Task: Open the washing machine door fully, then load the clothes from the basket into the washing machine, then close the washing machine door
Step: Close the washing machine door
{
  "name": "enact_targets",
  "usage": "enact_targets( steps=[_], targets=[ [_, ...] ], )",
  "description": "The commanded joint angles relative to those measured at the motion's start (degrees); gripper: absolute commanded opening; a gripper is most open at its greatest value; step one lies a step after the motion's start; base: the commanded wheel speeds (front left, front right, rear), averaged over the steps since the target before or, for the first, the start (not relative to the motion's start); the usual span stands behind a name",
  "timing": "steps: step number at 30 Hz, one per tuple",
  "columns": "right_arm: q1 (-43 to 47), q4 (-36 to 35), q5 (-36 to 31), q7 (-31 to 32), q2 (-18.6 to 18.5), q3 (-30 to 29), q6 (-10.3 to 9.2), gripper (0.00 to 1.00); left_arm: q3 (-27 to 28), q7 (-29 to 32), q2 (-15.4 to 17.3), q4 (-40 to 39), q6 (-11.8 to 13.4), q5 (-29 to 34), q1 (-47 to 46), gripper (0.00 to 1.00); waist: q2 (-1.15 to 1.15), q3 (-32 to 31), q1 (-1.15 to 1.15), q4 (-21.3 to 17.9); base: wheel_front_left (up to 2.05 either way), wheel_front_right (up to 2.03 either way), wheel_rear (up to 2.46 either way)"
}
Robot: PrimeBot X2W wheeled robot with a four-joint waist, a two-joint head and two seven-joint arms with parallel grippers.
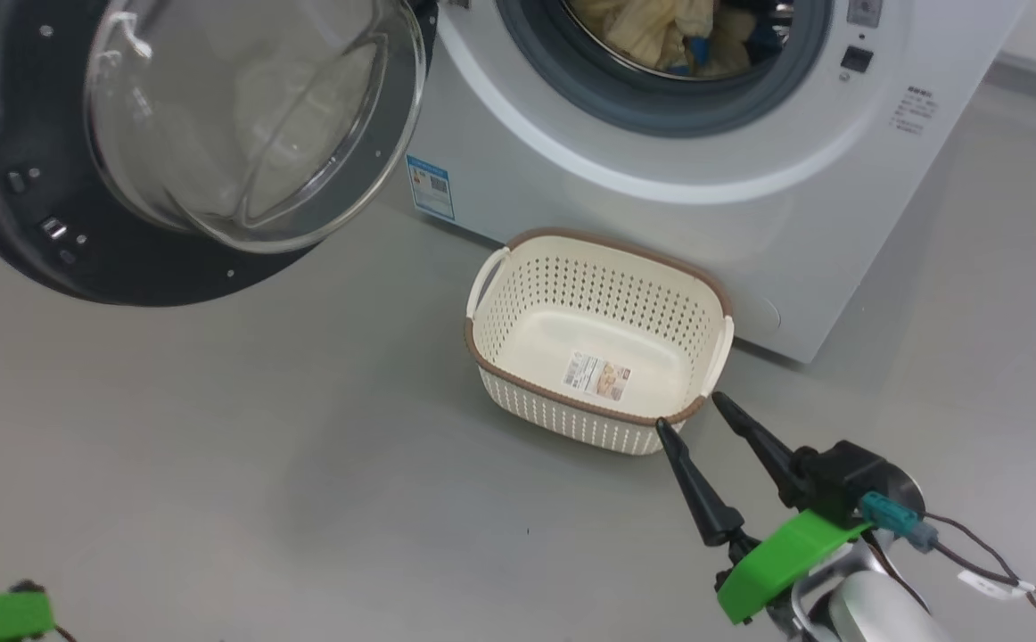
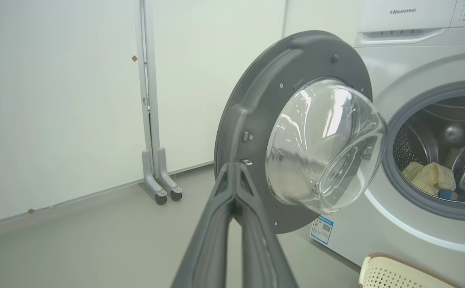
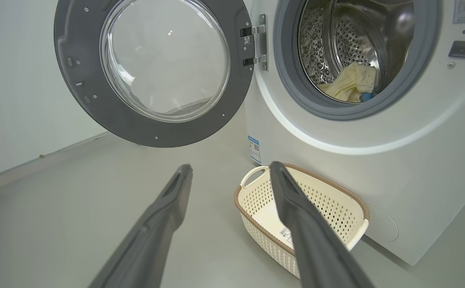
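Hisense washing machine (image 1: 750,223), blue label sticker (image 1: 431,187) at front's lower corner; door (image 3: 152,72) stood wide, clothes (image 3: 350,82) lay in drum (image 3: 336,36). Stickered basket (image 1: 603,239) sat on floor (image 1: 304,490) before it. Left gripper (image 2: 235,168): fingers pressed together, empty. Right gripper (image 1: 688,412): fingers spread wide, empty, by basket's rim.

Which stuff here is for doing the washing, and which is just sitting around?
For the job: washing machine door, washing machine, clothes already inside it, empty basket.
Just lying about: wheeled partition stand.
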Motion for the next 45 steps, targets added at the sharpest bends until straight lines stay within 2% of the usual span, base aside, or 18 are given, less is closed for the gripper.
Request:
enact_targets(
  steps=[1,3,10,16,20,25,31,38,45],
  targets=[
    [-3.2,-2.1,-0.5,-0.4,-1.2,0.8,-0.16,1.00,4.0,-0.6,2.6,-3.2,-0.3,-1.1,-4.5,0.00,0.00,4.3,0.00,-2.5,0.00,0.00,0.00],
    [-3.9,-2.3,-0.8,-0.4,-2.1,0.6,-0.16,1.00,6.9,-0.6,4.8,-3.2,-0.7,-3.1,-6.1,0.00,0.00,6.5,0.00,-3.7,0.00,0.00,0.00],
    [-6.1,-3.2,-2.0,-0.4,-4.8,0.5,-0.16,1.00,19.1,0.2,17.3,2.5,-1.5,-13.2,-16.3,0.00,0.00,13.6,0.00,-8.1,0.00,0.00,0.00],
    [-7.5,-4.1,-2.5,-0.4,-6.4,0.2,-0.16,1.00,24.7,6.7,28.7,19.5,-1.9,-24.8,-29.2,0.00,0.00,17.9,0.00,-10.6,0.00,0.00,0.00],
    [-8.4,-4.5,-2.6,-0.4,-7.1,0.3,-0.16,1.00,25.0,11.2,33.7,30.4,-2.1,-31.2,-38.3,0.00,0.00,19.9,0.00,-11.8,0.00,0.00,0.00],
    [-9.2,-4.9,-2.9,-0.4,-7.6,0.5,-0.16,1.00,25.1,17.3,37.1,42.1,-1.5,-37.4,-49.1,0.00,0.00,21.7,0.00,-13.2,0.00,0.00,0.00],
    [-10.1,-4.9,-2.9,-0.4,-7.9,1.2,-0.16,1.00,25.3,21.3,39.8,52.1,0.5,-41.0,-58.2,0.00,0.00,22.9,0.00,-15.3,0.00,0.00,0.00],
    [-10.2,-5.0,-3.0,-0.4,-7.8,1.2,-0.16,1.00,25.1,23.6,41.3,58.8,2.0,-42.5,-63.5,0.00,0.00,23.4,0.00,-16.8,0.00,0.00,0.00],
    [-10.2,-5.1,-3.1,-0.4,-7.5,1.1,-0.16,1.00,22.5,27.8,41.3,63.2,0.8,-42.2,-65.8,0.00,0.00,23.5,0.00,-17.5,0.00,0.00,0.00]
  ],
)
